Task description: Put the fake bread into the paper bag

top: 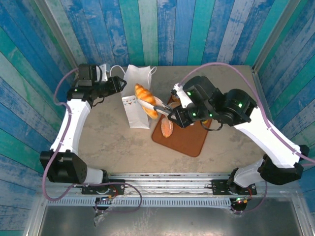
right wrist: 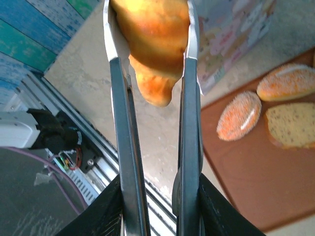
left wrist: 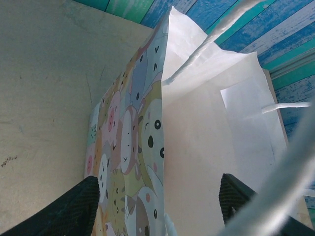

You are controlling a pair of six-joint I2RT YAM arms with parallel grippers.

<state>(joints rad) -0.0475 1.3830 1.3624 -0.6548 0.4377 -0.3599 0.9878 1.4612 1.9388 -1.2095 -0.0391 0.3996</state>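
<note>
Your R gripper is clamped on the tongs, both tong arms pinched betw. its black fingers. The tong tips squeeze a croissant, off the table. In the top view the croissant overlaps the right edge of the bag. It's not inside, and you can't tell if it's over the mouth. In the R wrist view the croissant's tip points down at bare table, w/ the bag's patterned face just beyond.

The bag stands upright at center-left, just off the left end of the tray. On the tray are rolls, one sprinkled and another behind it, plus toast beside them. The top view shows one roll at the tray's left end.

Your L gripper sits at the bag's upper left. In its wrist view the fingers stand apart w/ the bag betw. them, cartoon-print face on one side and white paper on the other. You can't tell if they press the paper. The handles loop up near the cam, blurred.
</note>
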